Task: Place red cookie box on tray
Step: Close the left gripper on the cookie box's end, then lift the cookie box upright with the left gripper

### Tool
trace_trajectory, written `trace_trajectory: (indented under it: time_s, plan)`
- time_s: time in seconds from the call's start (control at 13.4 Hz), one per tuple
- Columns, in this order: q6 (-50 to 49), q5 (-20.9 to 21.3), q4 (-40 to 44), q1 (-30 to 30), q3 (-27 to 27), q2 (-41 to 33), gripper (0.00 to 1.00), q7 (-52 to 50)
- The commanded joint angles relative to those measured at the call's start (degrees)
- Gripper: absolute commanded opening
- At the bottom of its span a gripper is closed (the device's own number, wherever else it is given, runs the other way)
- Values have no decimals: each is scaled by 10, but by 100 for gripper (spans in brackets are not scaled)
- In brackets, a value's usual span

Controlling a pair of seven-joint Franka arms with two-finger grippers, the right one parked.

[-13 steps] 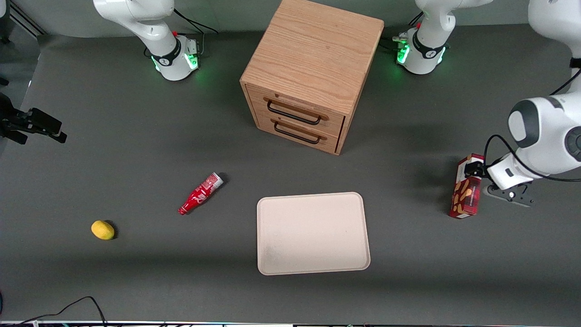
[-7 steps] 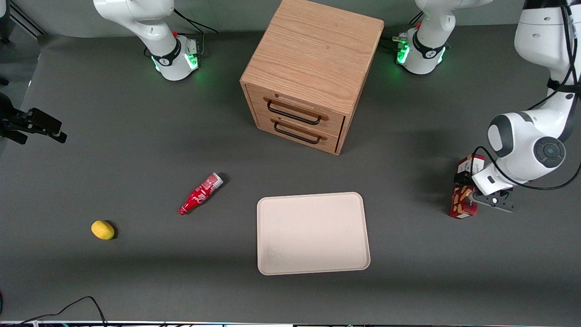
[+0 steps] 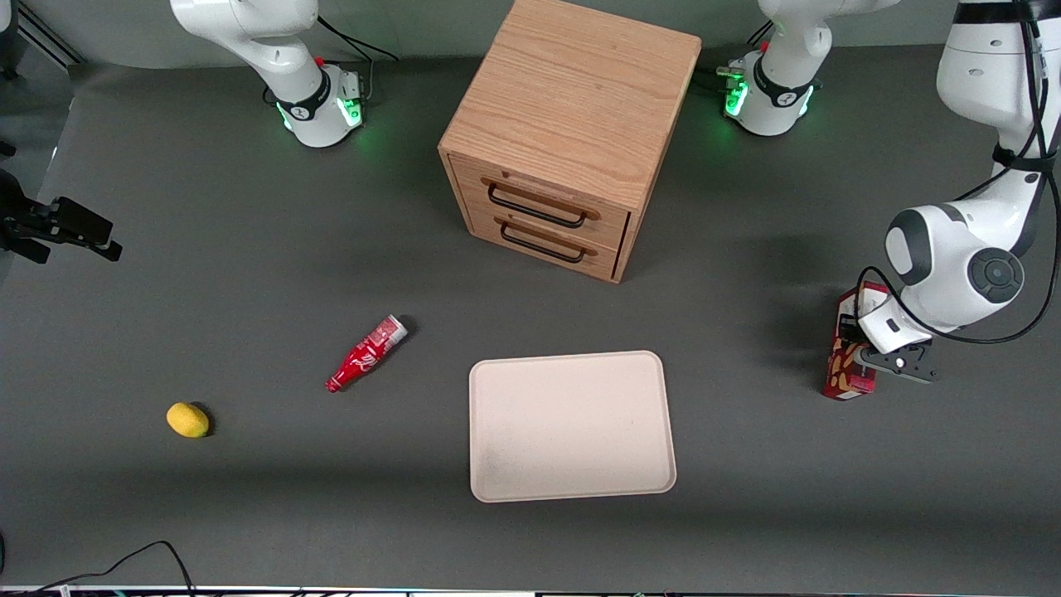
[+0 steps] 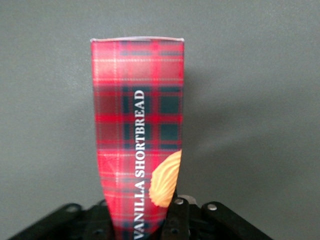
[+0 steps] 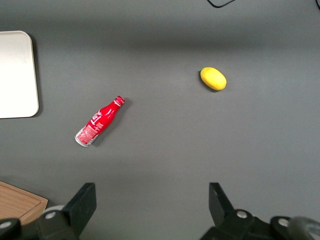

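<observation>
From the front, the hand (image 3: 862, 344) has moved in over the past second from beside the box (image 3: 849, 371) to right over its middle, and the box now looks shorter and slightly shifted — my reading is that the approach is over and a grasp is under way. The box lies at the working arm's end of the worktop (image 3: 249, 274), well apart from the tray (image 3: 572, 424), which holds nothing. In the left wrist view the plaid box (image 4: 137, 145) runs straight out from the hand (image 4: 142, 222), a dark finger (image 4: 176, 220) against its side — pinching it, I judge. Next come the lift and the carry to the tray.
</observation>
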Motion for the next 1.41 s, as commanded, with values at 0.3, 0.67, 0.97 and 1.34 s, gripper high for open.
trace_trajectory:
  time_s: [0.3,0.67,0.97,1.34]
  plan:
    - [-53,-10,23,4,-1,-32,0,8]
    - [-257,-49,125,1,-2,-106,0,-57]
    - [-477,-49,300,-5,-54,-120,0,-222]
    - [-494,-41,365,-5,-204,-94,0,-484]
